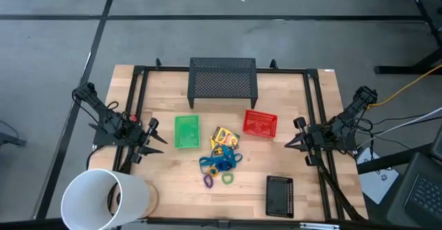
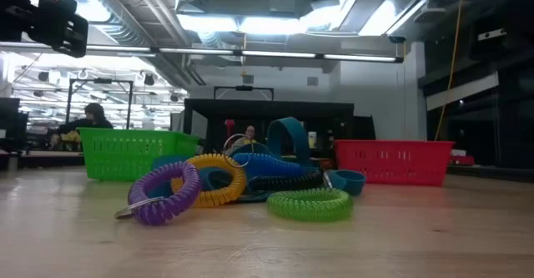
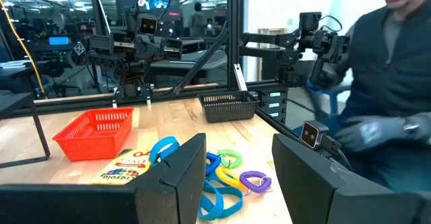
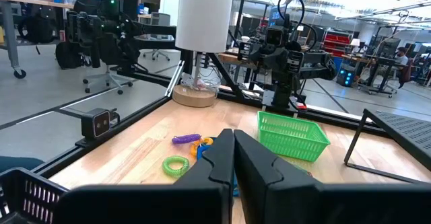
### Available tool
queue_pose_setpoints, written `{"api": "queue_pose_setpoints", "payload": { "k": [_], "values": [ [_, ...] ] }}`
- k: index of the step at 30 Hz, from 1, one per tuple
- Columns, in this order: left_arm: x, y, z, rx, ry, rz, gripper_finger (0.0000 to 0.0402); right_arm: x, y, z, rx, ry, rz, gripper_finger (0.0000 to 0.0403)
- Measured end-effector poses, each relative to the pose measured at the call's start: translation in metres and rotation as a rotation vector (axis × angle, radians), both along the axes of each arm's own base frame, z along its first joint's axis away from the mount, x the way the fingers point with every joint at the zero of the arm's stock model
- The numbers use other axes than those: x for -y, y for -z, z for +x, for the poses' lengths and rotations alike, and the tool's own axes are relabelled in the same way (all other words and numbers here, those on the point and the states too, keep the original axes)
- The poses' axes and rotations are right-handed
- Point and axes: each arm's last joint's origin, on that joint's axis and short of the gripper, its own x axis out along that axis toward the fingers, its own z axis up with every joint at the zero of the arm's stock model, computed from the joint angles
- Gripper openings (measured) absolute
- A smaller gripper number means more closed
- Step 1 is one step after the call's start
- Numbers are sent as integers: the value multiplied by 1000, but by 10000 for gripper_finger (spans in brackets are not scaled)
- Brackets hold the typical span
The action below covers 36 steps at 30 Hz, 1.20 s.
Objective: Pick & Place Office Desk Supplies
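A large workshop with bright ceiling lights surrounds a pale wooden counter (image 1: 173, 168) framed by black rails; in the left wrist view a person in a dark top sits just beyond the counter's edge.

Nearest the front edge stand a big white cylinder (image 1: 103, 199) at the left corner and a black mesh tray (image 1: 280, 195) toward the right. Between them, near the middle, lie the small coiled rings: a purple ring (image 1: 207, 181) and a green ring (image 1: 227, 178), with a yellow ring (image 2: 215, 178) just beside the purple one in the low view. Touching them, slightly farther back, is the blue cord bundle (image 1: 219, 161), and behind that the yellow crayon boxes (image 1: 224, 137). A green tray (image 1: 186, 131) sits to the left of the boxes, a red tray (image 1: 260, 124) to the right, and a dark mesh shelf (image 1: 223, 78) stands at the far edge.

The left pincer (image 1: 157, 141) hovers at the left side, fingers spread apart and empty. The right pincer (image 1: 290, 143) waits at the right side, fingers pressed together, holding nothing.

No supply has been lifted yet. The open left pincer looks best placed to begin. A good first grasp would likely take one outlying ring, such as the purple one, coming straight down so the fingers straddle the coil without snagging the tangled cord or nudging its neighbours.
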Motion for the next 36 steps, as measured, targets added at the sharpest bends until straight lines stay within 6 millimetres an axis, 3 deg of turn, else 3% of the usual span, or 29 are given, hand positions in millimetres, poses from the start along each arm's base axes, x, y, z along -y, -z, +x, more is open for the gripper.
{"api": "queue_pose_setpoints", "payload": {
  "k": [11,20,33,36],
  "values": [
    [0,0,0,0,0,0,169,0,0,0,3,1,-9,13],
    [0,0,0,0,0,0,169,0,-1,0,94,12,-297,13],
    [0,0,0,1,0,3,169,0,-1,0,97,2,-297,13],
    [0,-1,0,38,-16,83,169,-2,-2,-1,117,-51,-283,13]
  ]
}}
